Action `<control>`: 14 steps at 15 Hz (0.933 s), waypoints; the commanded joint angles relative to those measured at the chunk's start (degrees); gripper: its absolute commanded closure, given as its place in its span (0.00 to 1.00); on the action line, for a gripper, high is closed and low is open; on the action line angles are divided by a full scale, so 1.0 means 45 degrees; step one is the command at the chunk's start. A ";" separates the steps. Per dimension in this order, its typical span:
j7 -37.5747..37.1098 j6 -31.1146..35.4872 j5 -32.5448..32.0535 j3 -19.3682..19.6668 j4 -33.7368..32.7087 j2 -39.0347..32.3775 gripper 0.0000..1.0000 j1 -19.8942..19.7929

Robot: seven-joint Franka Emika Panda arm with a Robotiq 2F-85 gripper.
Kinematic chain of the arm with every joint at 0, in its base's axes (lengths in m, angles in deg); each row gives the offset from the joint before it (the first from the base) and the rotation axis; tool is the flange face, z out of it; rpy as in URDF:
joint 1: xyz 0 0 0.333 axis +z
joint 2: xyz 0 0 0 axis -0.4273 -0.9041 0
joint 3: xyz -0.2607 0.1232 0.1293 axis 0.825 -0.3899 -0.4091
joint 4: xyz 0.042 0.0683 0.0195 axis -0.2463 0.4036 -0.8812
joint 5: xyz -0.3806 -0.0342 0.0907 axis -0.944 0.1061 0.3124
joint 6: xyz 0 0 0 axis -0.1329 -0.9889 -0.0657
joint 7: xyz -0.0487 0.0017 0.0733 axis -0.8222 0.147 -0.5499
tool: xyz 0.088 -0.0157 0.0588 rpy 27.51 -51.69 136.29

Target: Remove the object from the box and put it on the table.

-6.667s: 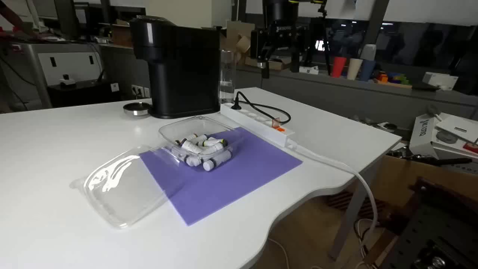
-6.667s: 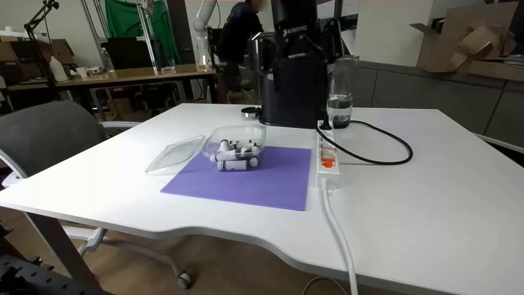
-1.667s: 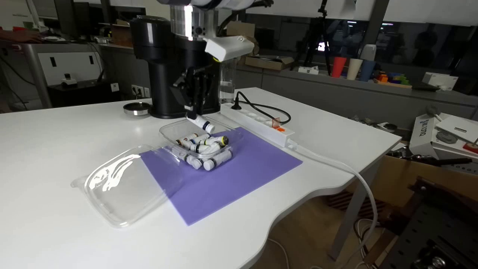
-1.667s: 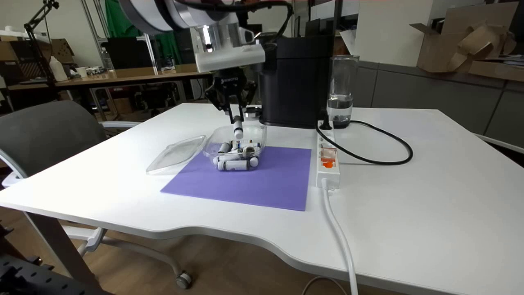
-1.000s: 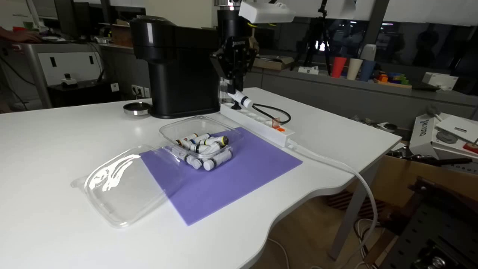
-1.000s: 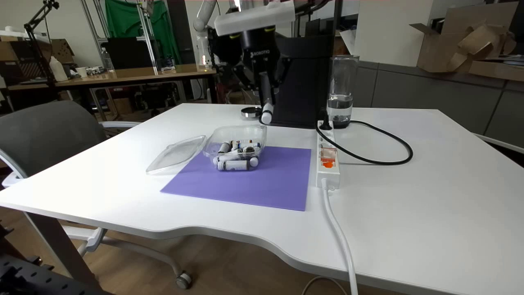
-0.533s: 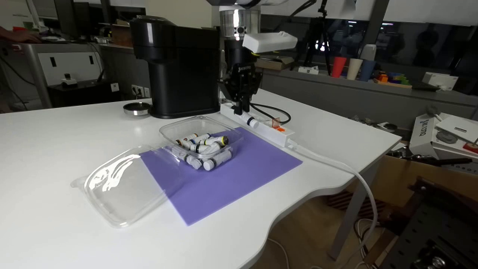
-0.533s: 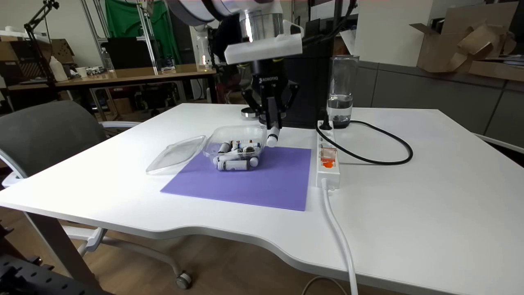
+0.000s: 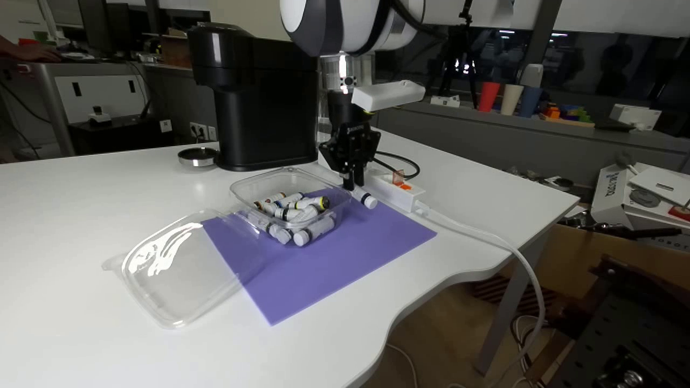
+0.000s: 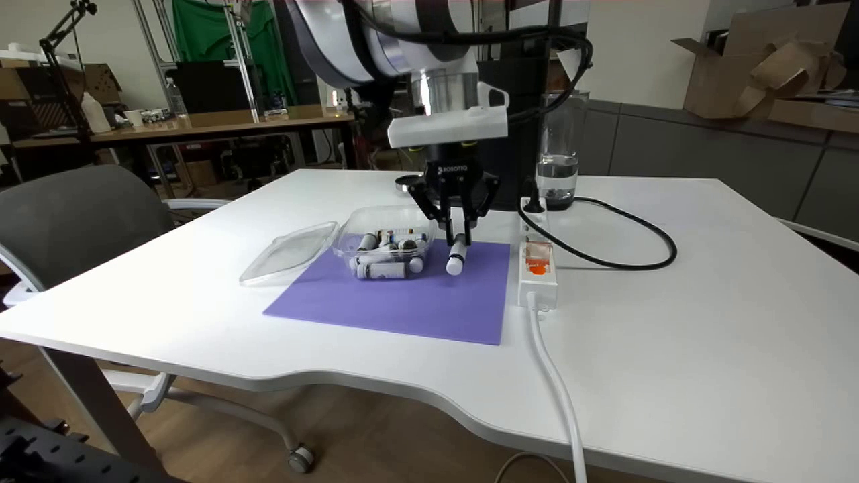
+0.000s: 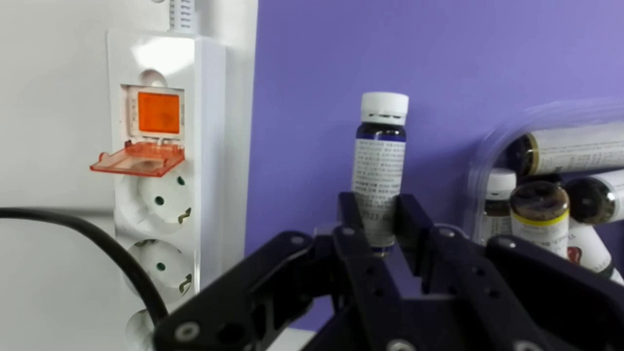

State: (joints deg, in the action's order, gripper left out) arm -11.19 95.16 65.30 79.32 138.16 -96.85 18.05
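"Why's the pincer grasping the vial by its base?"
"Probably to free its other end; it's on or just above the mat, unclear which, between box and power strip"
"And the arm?"
"Arched overhead, pincer down, presumably to set it on the table"

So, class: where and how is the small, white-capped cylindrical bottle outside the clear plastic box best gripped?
Likely by the straight labelled body of the bottle, from above, a jaw on each long side, as the black gripper holds it. Its slanting pose leaves both sides reachable, and the white cap juts clear.
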 commanded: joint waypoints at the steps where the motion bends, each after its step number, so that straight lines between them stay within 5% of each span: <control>1: 0.0106 -0.0212 -0.0012 -0.0095 -0.0801 -0.0756 0.94 -0.0176; 2: 0.0083 -0.0240 -0.0015 -0.0084 -0.0900 -0.0881 0.94 -0.0174; 3: 0.0049 -0.0270 -0.0014 -0.0072 -0.0980 -0.0974 0.50 -0.0169; 11: 0.0246 0.0295 0.0002 -0.0179 -0.0745 -0.0341 0.03 -0.0248; 14: -0.0152 0.0305 -0.0028 -0.0039 -0.0525 0.0246 0.00 -0.0061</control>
State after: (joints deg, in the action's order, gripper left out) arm -10.45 96.99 65.28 79.06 134.35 -99.21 17.69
